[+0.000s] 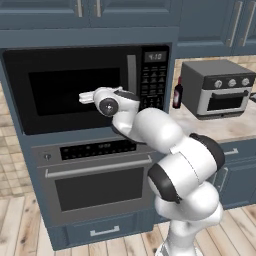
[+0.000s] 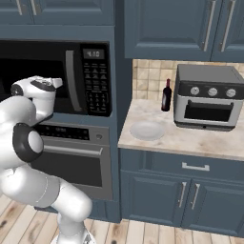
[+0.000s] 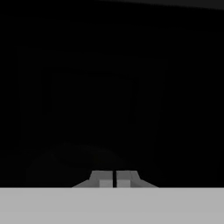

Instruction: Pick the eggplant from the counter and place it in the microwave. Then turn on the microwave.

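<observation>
The black microwave (image 1: 75, 90) (image 2: 28, 62) sits built in above the wall oven, its glass door closed. Its grey vertical handle (image 1: 131, 75) (image 2: 70, 81) and keypad (image 1: 152, 80) (image 2: 95, 83) are on the right side, and the display is lit. My arm reaches up so that the white wrist (image 1: 107, 102) (image 2: 35, 88) hangs just in front of the door glass, left of the handle. In the hand view my gripper (image 3: 113, 178) is shut, fingertips pressed together with nothing between them, facing dark glass. The eggplant is out of view. The counter (image 2: 190, 138) (image 1: 225, 127) lies to the right.
A steel wall oven (image 1: 95, 175) (image 2: 71, 152) sits under the microwave. On the counter stand a grey toaster oven (image 2: 207, 97) (image 1: 216, 89), a dark red bottle (image 2: 166, 95) (image 1: 177, 94) and a pale plate (image 2: 147, 129). Blue-grey cabinets hang above.
</observation>
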Robot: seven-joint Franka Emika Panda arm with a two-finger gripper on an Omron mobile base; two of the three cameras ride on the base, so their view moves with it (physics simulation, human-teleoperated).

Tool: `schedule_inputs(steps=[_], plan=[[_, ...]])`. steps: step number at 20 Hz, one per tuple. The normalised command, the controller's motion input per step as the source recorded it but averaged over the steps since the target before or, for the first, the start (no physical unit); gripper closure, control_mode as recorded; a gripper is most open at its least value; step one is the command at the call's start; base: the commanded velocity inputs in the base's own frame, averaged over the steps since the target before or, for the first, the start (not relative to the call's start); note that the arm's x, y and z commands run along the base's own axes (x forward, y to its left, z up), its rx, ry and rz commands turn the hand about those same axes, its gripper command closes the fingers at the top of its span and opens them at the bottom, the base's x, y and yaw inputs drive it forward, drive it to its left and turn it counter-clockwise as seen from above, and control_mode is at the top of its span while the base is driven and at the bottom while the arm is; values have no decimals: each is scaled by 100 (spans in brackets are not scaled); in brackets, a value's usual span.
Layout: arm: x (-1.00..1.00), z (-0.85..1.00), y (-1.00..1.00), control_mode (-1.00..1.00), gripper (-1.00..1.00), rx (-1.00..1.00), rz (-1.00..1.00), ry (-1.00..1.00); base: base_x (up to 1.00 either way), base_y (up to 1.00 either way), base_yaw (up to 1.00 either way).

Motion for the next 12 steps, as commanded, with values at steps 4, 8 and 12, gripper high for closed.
schedule_inputs(steps=[4,8,12], plan=[[19,0,-4,-100,100,1,5,3,0,0,0],[9,0,-2,-100,100,1,5,2,0,0,0],[-2,1,-5,-100,100,1,5,0,0,0,0]])
